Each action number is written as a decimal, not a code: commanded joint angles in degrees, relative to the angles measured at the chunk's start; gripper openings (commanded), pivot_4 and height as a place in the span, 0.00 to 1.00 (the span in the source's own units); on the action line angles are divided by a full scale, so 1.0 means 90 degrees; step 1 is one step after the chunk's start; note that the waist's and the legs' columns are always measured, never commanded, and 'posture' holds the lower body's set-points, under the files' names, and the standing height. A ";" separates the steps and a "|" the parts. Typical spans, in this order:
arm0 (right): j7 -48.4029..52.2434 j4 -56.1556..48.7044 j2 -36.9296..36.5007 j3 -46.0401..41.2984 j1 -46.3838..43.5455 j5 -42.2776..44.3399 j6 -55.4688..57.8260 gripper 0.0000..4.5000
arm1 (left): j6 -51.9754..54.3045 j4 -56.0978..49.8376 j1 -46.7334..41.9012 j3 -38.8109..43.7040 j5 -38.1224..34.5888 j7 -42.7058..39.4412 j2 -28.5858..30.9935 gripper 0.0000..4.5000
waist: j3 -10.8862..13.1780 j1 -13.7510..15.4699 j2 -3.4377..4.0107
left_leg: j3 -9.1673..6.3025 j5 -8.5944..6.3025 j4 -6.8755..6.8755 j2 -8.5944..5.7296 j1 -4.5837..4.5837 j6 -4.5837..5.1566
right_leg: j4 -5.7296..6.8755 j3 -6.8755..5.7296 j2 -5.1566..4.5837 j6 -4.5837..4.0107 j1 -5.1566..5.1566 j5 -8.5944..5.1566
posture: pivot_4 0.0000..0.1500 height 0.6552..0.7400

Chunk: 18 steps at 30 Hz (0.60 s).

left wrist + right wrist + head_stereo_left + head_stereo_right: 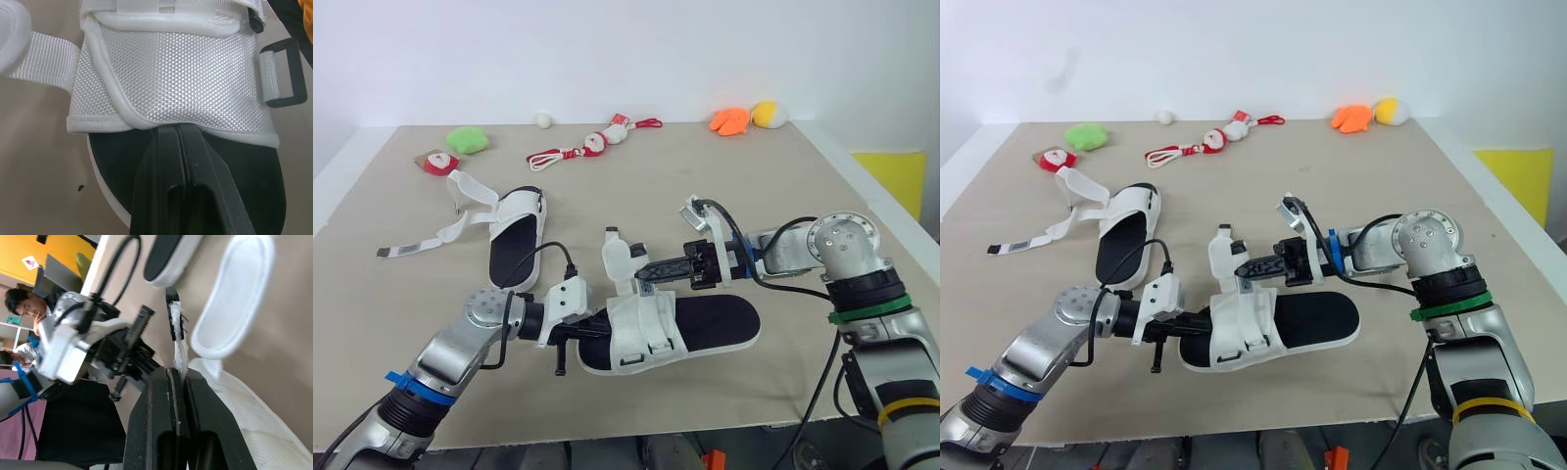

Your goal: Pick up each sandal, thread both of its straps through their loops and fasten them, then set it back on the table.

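Fastening needs the right gripper [177, 374], clamped on the strap [179, 346], to draw it back over the sandal while the left gripper [178, 133], closed, seemingly pins the sandal [720, 321].

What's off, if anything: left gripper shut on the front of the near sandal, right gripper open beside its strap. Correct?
One error: the right gripper isn't open. The right wrist view shows it shut on the strap. The left gripper is shut on the front of the near sandal, as stated.
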 commanded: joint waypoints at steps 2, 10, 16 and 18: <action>0.0344 0.0071 0.0056 -0.0385 -0.0209 -0.0475 0.0309 0.03 | 0.0209 0.0160 0.0098 -0.0139 0.0211 0.0093 0.0080 0.00 | 0.0000 -0.0001 0.0001 | 0.0000 0.0000 0.0000 0.0000 -0.0001 0.0000 | 0.0000 0.0000 0.0000 0.0001 -0.0001 0.0000 | 1.00 1.00; 0.0810 0.0389 0.0302 -0.0675 -0.0319 -0.1446 0.0486 0.03 | 0.0230 0.0141 0.0103 -0.0146 0.0208 0.0104 0.0068 0.00 | 0.0001 -0.0003 0.0003 | -0.0001 0.0000 0.0000 0.0000 -0.0001 0.0000 | -0.0001 0.0000 0.0002 0.0003 -0.0002 0.0001 | 1.00 1.00; 0.1085 0.0370 0.0533 -0.0816 -0.0407 -0.1900 0.0617 0.03 | 0.0225 0.0146 0.0113 -0.0146 0.0211 0.0109 0.0068 0.00 | 0.0002 -0.0006 0.0005 | -0.0001 0.0000 0.0000 0.0000 -0.0002 0.0000 | -0.0001 0.0000 0.0003 0.0004 -0.0002 0.0001 | 1.00 1.00; 0.1186 0.0322 0.0557 -0.0781 -0.0394 -0.2073 0.0678 0.03 | 0.0224 0.0143 0.0120 -0.0142 0.0211 0.0110 0.0070 0.00 | 0.0002 -0.0006 0.0007 | -0.0001 0.0000 0.0000 0.0000 -0.0002 0.0000 | -0.0001 0.0000 0.0003 0.0004 -0.0002 0.0002 | 1.00 1.00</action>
